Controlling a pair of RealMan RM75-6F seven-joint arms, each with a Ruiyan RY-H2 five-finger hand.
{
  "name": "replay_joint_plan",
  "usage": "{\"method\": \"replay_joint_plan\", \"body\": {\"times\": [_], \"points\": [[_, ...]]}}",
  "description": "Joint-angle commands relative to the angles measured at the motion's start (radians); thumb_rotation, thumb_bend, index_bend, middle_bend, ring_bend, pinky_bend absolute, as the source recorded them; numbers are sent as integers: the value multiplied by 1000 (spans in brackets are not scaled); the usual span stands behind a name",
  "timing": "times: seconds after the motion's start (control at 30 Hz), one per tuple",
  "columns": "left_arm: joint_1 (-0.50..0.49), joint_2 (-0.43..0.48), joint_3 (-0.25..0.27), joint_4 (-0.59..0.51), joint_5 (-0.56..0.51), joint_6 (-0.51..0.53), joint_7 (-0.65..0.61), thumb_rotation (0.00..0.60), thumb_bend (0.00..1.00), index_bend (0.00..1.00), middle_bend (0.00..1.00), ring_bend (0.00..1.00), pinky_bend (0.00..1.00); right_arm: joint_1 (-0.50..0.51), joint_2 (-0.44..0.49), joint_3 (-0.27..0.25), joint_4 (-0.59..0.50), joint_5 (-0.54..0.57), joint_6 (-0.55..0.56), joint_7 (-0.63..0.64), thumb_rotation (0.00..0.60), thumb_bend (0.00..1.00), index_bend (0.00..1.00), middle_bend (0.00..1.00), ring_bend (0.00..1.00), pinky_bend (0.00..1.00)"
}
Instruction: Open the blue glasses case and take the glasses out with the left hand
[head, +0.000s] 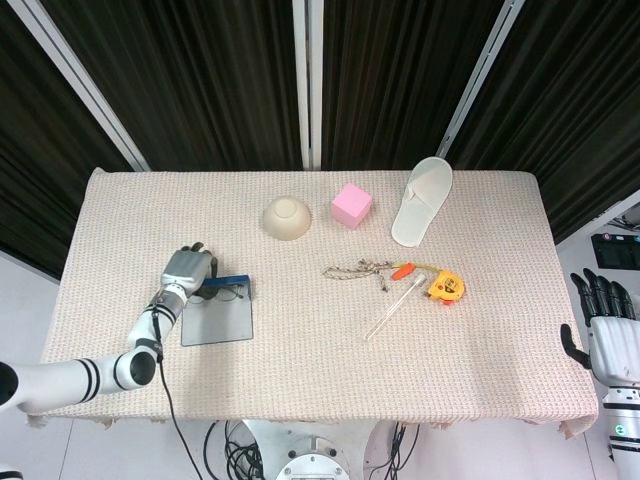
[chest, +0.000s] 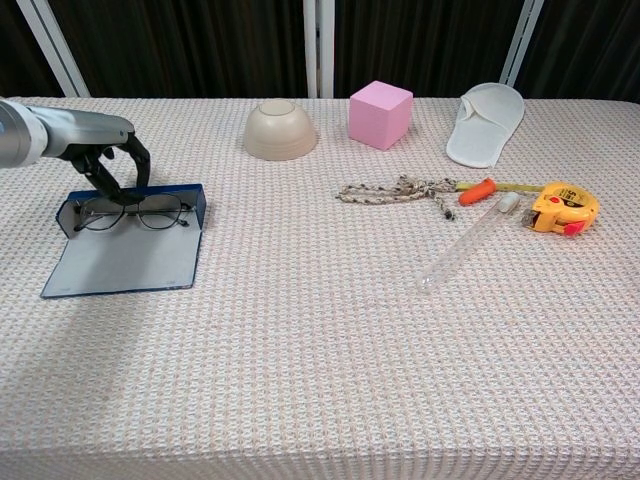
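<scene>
No lettering to read anywhere.
The tape measure (chest: 565, 206) shows markings too small to make out.

Black pleated curtains (head: 200, 80) — pale woven-clothed table (head: 320, 360) in front

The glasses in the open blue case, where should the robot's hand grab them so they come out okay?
Probably by the thin frame at the bridge or top rim of the glasses, coming down from above. They lie flat in the tray of the open blue case, lenses up, with low walls at the back and sides only, so the front is open. The left hand is already at the far edge, fingers pointing down.
</scene>
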Motion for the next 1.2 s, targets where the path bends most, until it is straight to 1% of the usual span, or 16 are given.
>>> {"method": "replay_joint_plan", "body": {"times": [0.03, 0.13, 0.2, 0.47, 0.67, 0.77, 0.97, 1.1, 1.2], "points": [[0, 0, 0, 0, 1, -2, 0, 514, 368, 465, 211, 51, 162, 0, 0, 0, -1, 1, 0, 0, 600, 427, 0, 0, 0, 3], [2, -2, -2, 2, 2, -4, -3, 578, 372, 479, 211, 51, 162, 0, 0, 1, -1, 1, 0, 0, 600, 428, 0, 0, 0, 2], [5, -4, -7, 4, 5, -1, -9, 599, 376, 488, 211, 51, 162, -1, -1, 0, 0, 1, 0, 0, 600, 428, 0, 0, 0, 3], [14, -6, -17, 7, 20, -9, -29, 600, 394, 536, 220, 51, 162, 0, -3, 0, 3, 4, -4, -1, 600, 428, 0, 0, 0, 2], [30, -7, -31, 8, 70, 8, -57, 600, 401, 541, 223, 51, 162, 1, -5, 0, 5, 6, -6, -1, 600, 428, 0, 0, 0, 3], [51, -15, -47, 8, 128, 44, -90, 600, 403, 541, 223, 51, 162, 2, -7, 0, 8, 8, -8, -1, 600, 428, 0, 0, 0, 2], [114, -52, -79, 40, 310, 142, -202, 600, 410, 541, 223, 52, 160, 3, -11, -1, 12, 8, -12, -2, 600, 428, 0, 0, 0, 3], [166, -104, -88, 107, 485, 244, -318, 600, 417, 543, 232, 52, 162, 4, -13, -2, 13, 9, -16, -1, 600, 428, 0, 0, 0, 2], [201, -150, -84, 186, 607, 317, -411, 600, 415, 546, 236, 51, 162, 5, -14, -2, 15, 12, -19, -1, 600, 428, 0, 0, 0, 3]]}}
